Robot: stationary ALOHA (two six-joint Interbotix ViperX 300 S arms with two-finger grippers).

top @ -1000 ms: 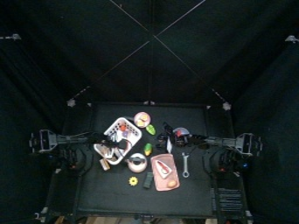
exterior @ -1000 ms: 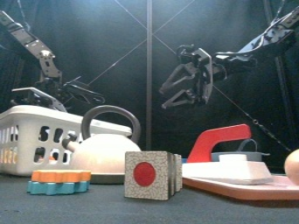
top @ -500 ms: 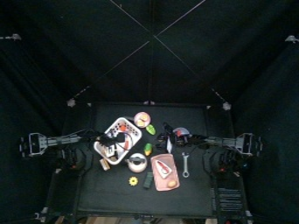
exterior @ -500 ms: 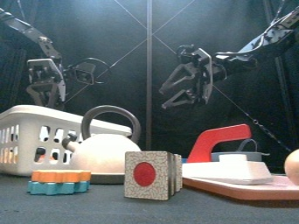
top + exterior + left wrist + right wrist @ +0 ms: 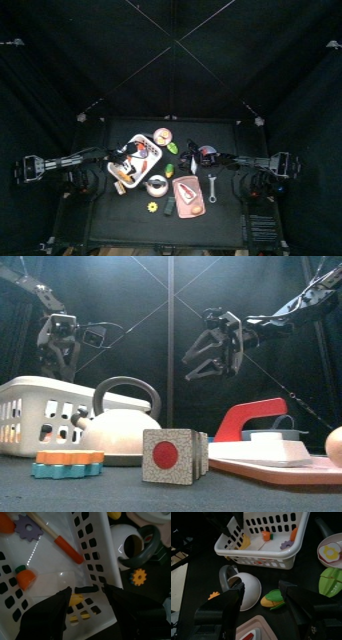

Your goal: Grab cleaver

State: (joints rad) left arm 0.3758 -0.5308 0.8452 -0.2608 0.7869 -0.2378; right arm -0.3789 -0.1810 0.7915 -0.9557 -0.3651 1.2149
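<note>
Since the earlier frames the left arm has pulled back and risen, so the left gripper (image 5: 63, 351) now hangs high over the white laundry basket (image 5: 47, 406) with its fingers spread wide and empty; the right gripper (image 5: 214, 351) has not shifted and hovers above the middle of the counter (image 5: 120, 488), fingers apart, holding nothing.

The basket stands at the counter's left side, with the white kettle (image 5: 120, 426) just beside it. The pink cutting board (image 5: 191, 198) lies toward the front right. On it rests a toy iron (image 5: 257, 419), red handle arched up over a pale base, well apart from both grippers. A red-dotted block (image 5: 174, 454) and an orange gear (image 5: 70, 459) sit at the front edge. In the left wrist view a toy carrot (image 5: 25, 578) lies inside the basket.

The risk, as I judge it: the left arm is far from the toy iron, and reaching across could clip the kettle's handle or the basket's rim. A toy iron on a board may also slip from wide fingers unless they take the handle.
</note>
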